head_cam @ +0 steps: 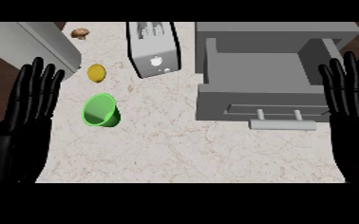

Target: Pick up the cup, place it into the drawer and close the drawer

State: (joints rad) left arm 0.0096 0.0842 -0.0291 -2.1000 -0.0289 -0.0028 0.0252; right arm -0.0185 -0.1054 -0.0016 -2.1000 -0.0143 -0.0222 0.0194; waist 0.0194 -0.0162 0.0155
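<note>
While both black hands rested at the view's sides, the small green plastic cup (pixel 100 110) stood upright on the pale marbled counter top (pixel 175 147), its open mouth facing up. It sat near the left hand (pixel 28 109), not touching it. That hand showed at the left edge with its fingers straight and spread, pointing up, holding nothing. The right hand (pixel 344 104) showed at the right edge, fingers likewise straight and released. Between them, toward the right, the grey box-shaped drawer (pixel 259 76) stood pulled open, its pale bar handle (pixel 282 124) at the front. A silver toaster (pixel 154 50) stood behind the cup, with a yellow lemon (pixel 96 73) just beyond the cup and a small brown mushroom (pixel 80 33) farther back.
</note>
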